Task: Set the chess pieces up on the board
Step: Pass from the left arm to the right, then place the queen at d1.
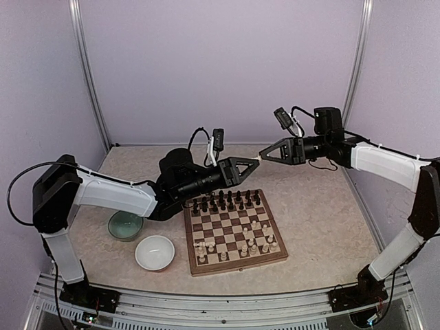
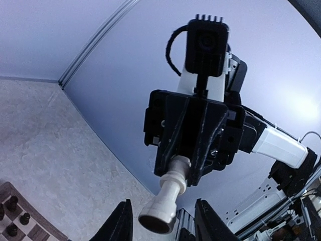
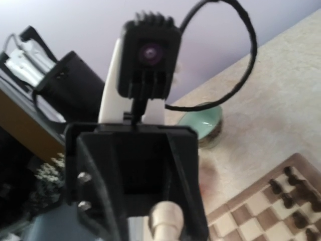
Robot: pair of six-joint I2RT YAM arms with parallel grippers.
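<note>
Cream chess piece (image 3: 164, 221), bottom-edge cropped

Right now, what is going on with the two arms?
The right gripper is shut on a cream chess piece above the far edge of the board. The left gripper faces it, fingers open around the piece's base; it looks like a handover. On the board, dark pieces stand in the far rows; other cream pieces stand scattered on the near half.
</note>
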